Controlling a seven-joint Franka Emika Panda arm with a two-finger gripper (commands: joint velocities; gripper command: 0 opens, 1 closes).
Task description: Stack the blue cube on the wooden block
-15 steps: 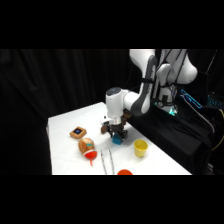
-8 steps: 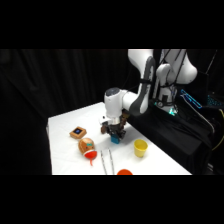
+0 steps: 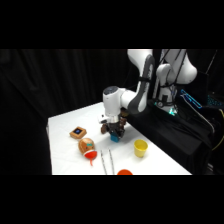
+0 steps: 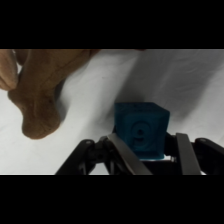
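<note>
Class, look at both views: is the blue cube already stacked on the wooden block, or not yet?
Not yet. The blue cube sits between the gripper fingers by the brown figure; the wooden block lies apart, its top bare.

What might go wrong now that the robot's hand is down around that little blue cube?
The brown figure stands close beside the blue cube, so the hand could bump it when lifting. The wooden block lies some way off, so a weak grip might drop the cube on the way. The block is small, so the cube could land off-centre.
</note>
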